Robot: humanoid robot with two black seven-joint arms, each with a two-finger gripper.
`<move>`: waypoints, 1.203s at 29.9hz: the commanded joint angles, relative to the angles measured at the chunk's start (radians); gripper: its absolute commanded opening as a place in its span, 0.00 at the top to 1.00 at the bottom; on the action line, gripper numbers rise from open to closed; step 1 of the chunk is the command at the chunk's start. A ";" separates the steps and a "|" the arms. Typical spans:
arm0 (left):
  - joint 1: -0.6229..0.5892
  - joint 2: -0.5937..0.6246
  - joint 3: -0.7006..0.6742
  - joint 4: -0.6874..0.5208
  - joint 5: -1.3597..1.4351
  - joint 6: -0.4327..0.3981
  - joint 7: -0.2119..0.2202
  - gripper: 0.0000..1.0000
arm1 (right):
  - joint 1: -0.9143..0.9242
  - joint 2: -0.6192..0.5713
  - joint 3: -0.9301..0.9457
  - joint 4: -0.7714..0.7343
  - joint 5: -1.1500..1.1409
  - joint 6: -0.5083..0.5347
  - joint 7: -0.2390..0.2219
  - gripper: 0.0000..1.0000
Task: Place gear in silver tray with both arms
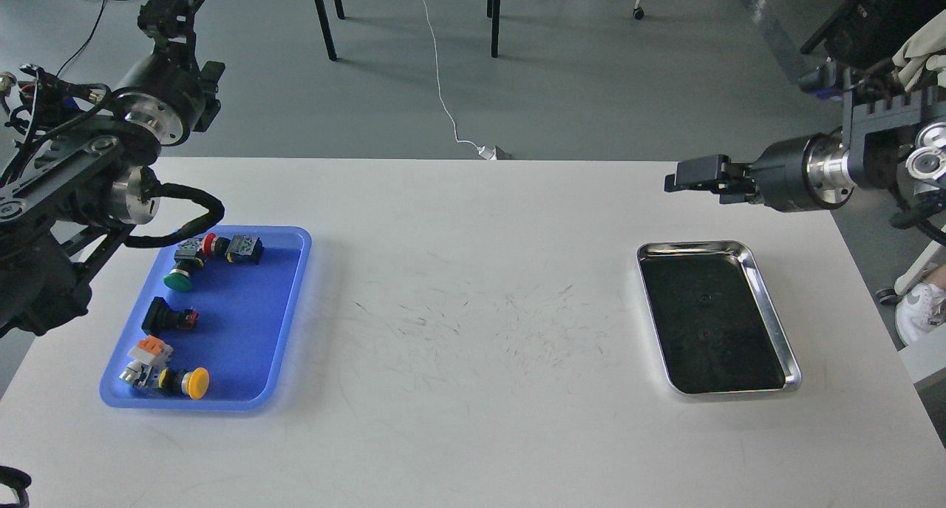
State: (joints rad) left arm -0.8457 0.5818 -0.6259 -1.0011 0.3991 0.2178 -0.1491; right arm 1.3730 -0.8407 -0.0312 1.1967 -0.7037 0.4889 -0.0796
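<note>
your silver tray sits empty at right of frame while the parts lie bunched in the blue tray at left, so you risk snagging two, and left gripper is not clenched, but i cannot tell whether right gripper is clenched

A white table is seen, its middle marked with fine dark scratches. On its left part a blue plastic tray is laid. Inside it, a green push button, a red one and a dark switch block are grouped at the far end. A black part is placed in the middle. A yellow push button and an orange-topped grey block are found at the near end. Beyond the table, black furniture legs and a white cable are seen on the grey floor.
</note>
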 commanded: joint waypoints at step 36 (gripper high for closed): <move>0.025 -0.071 -0.089 0.182 -0.207 -0.183 -0.020 0.02 | -0.762 0.397 0.913 -0.321 0.978 0.000 0.047 0.01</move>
State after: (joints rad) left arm -0.8194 0.5092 -0.7147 -0.8141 0.1902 0.0319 -0.1686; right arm 0.6163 -0.4190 0.8805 0.8652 0.2747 0.4886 -0.0321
